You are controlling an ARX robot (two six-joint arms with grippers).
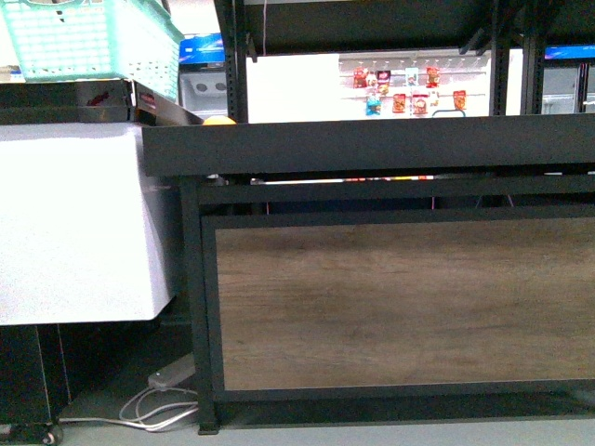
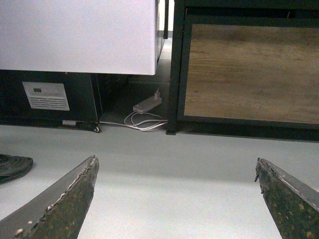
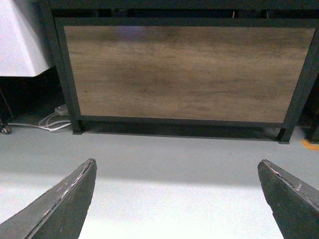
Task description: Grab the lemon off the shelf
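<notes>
The shelf (image 1: 372, 147) fills the front view: a black rimmed tray above a brown wood-grain panel (image 1: 400, 302). A small yellow-orange fruit top (image 1: 220, 120) peeks over the tray's rim at its left end; I cannot tell whether it is the lemon. No plain yellow lemon shows in any view. Neither arm shows in the front view. My left gripper (image 2: 176, 160) is open and empty above the grey floor, facing the shelf's left leg (image 2: 175, 74). My right gripper (image 3: 177, 161) is open and empty above the floor, facing the wood panel (image 3: 184, 74).
A white cabinet (image 1: 74, 223) stands left of the shelf, with a green basket (image 1: 93, 37) above it. A power strip with white cables (image 2: 147, 105) lies on the floor between them. Snack packets (image 1: 400, 88) hang on a far wall. A dark round object (image 2: 12, 167) lies on the floor.
</notes>
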